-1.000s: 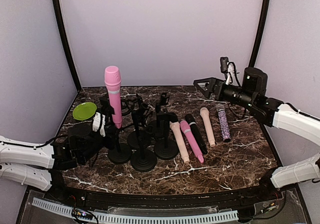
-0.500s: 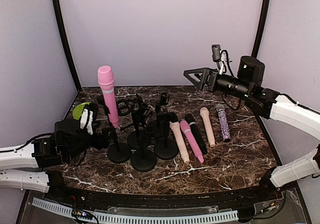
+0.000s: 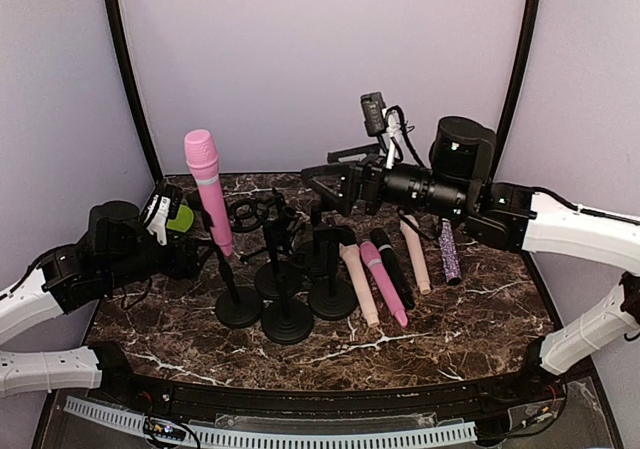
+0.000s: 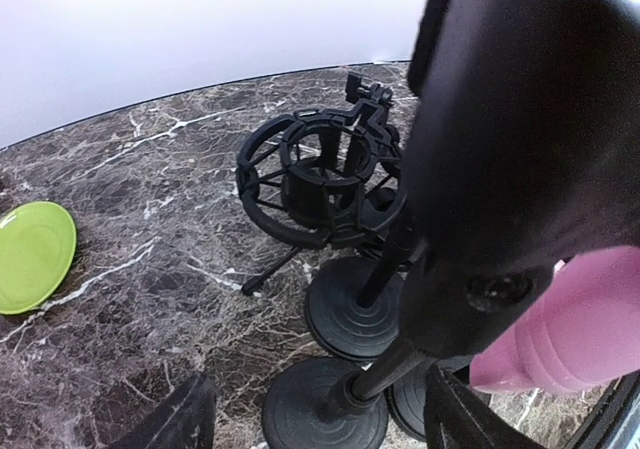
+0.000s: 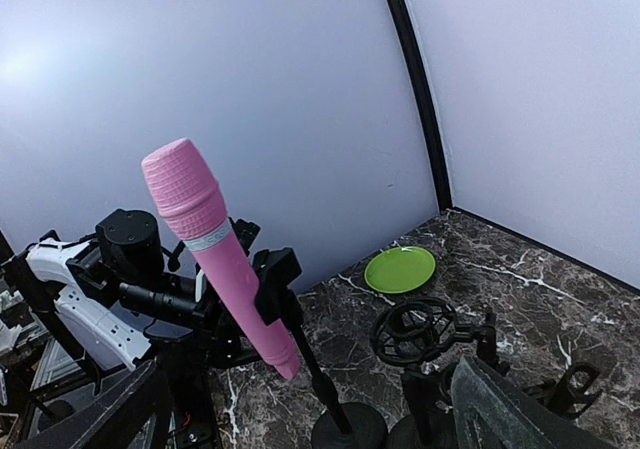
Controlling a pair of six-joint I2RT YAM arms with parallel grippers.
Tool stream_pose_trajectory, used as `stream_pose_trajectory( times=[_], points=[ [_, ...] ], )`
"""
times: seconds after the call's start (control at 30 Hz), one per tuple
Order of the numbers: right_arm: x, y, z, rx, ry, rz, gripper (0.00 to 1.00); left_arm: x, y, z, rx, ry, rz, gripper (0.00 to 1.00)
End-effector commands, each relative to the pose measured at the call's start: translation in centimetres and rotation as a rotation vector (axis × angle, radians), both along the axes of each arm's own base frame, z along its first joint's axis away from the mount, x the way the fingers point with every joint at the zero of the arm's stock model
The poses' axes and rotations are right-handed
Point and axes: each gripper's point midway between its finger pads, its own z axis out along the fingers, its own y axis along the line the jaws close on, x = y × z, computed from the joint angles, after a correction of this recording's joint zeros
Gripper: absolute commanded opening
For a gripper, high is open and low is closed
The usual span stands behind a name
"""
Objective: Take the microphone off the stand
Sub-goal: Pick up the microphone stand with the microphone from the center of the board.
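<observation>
Near the left edge of the tabletop [image 3: 450, 339], the pink textured microphone [image 3: 205, 184] leaned in its black round-based stand [image 3: 238, 307]; left gripper [image 3: 188, 261] and right gripper [image 3: 322, 172] both gaped empty. Unbraced, the stand might topple under a pull.

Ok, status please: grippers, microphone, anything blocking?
Left gripper open near black round-based stand. Right gripper open, aloft. Pink handheld microphone in its clip, tilted. Empty black stands crowd alongside.

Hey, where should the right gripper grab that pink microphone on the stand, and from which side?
Probably the bare shaft of the pink microphone, between its white band and the clip. Come from the side facing the right gripper: the lower end is clipped and the shaft leans, exposed.
</observation>
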Motion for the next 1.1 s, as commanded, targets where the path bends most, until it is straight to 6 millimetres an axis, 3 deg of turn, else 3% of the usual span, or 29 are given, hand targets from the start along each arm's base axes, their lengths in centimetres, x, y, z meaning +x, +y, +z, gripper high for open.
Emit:
stream_pose_trajectory(
  times=[0.0, 0.07, 0.33, 0.53, 0.7, 0.83, 1.07],
  points=[
    [-1.1, 3.0, 1.6, 0.027, -0.092, -0.077, 0.99, -1.8, -1.5, -1.2, -0.054, 0.068, -0.134, 0.74],
    [-2.5, 5.2, 1.7, 0.025, -0.112, -0.070, 0.99, -1.8, -1.7, -1.5, -0.073, 0.063, -0.136, 0.74],
    [-3.4, 12.3, 0.8, -0.027, -0.137, -0.066, 0.96, -1.2, -1.9, -2.0, -0.120, 0.030, -0.119, 0.66],
    [-1.5, 15.0, 0.3, -0.066, -0.130, -0.163, 0.86, -1.2, -1.9, -2.8, -0.151, 0.005, -0.114, 0.63],
    [-1.4, 16.7, 0.5, -0.072, -0.155, -0.142, 0.58, -0.7, -1.3, -3.1, -0.164, -0.052, -0.079, 0.65],
    [-1.1, 16.7, 1.1, -0.066, -0.178, -0.147, 0.28, -0.8, -1.1, -3.4, -0.198, -0.100, -0.076, 0.69],
    [0.5, 14.2, 4.0, 0.036, -0.168, -0.079, 0.09, -1.4, -1.5, -5.3, -0.213, -0.112, -0.122, 0.73]
  ],
)
